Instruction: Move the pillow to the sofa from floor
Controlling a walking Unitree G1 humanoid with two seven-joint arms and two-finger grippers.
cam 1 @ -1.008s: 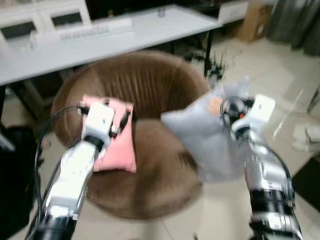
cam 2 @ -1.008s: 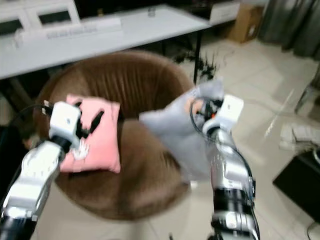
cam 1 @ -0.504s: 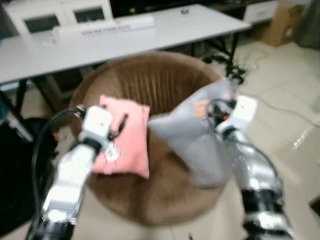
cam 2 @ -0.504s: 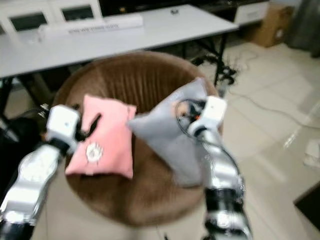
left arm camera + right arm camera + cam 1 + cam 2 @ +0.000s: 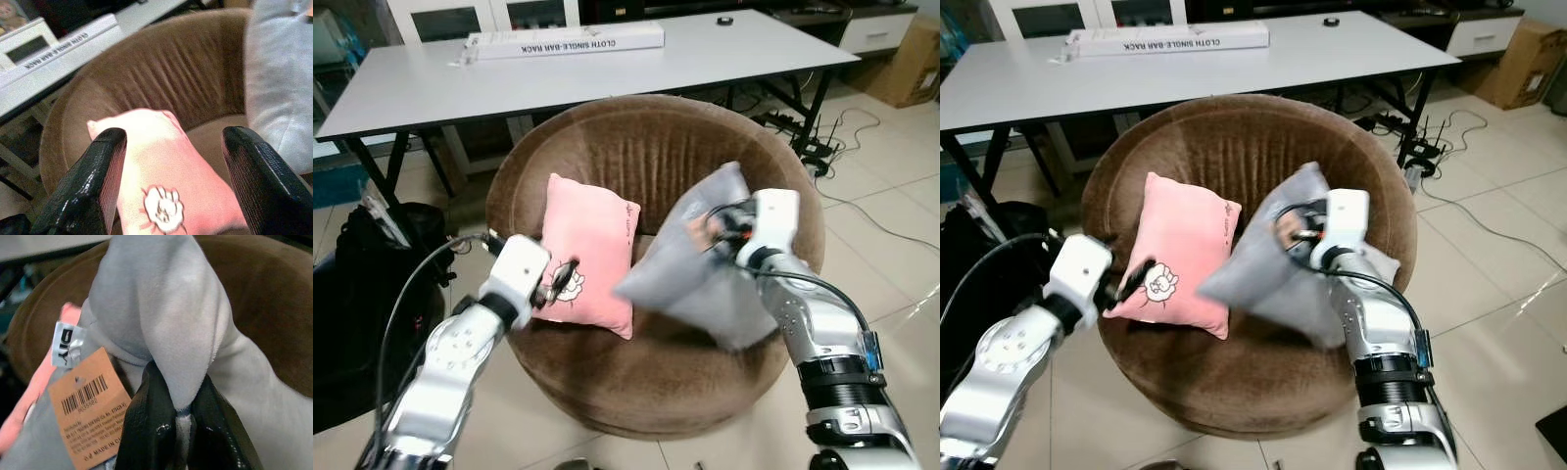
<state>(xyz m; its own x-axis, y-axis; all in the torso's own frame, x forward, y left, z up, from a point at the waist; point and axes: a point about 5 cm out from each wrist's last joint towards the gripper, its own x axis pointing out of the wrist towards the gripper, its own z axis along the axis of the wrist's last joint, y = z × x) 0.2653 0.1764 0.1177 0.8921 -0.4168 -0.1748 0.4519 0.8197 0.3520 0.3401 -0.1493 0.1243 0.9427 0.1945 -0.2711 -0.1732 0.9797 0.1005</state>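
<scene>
Right now: right claw (image 5: 176,426) clamped on a bunched corner of the grey pillow (image 5: 700,269), fabric pinched between both black fingers (image 5: 146,431) in the right wrist view. Cardboard barcode tag (image 5: 90,404) and small white label hanging off the same corner. Pillow off the floor, held just right of centre in the left eye view, over the seat of the round brown chair (image 5: 656,147); lower edge looks close to or brushing the cushion, can't tell which.

Left claw (image 5: 171,186) spread wide, gripping nothing, hovering just in front of the pink pillow (image 5: 587,255). Pink one already on the seat, propped against the backrest, left of centre.

Progress, as a judgement: pickup and carry done, one pillow delivered, second positioned over the target. Remaining: lower the grey one onto the seat beside the pink one, let go, pull the arm back. Probably near the end.

Further out: white table (image 5: 421,88) behind the chair across the top of frame, long white box (image 5: 563,41) on it. Black bag (image 5: 352,294) at lower left, cables (image 5: 832,137) on tile floor at upper right.
</scene>
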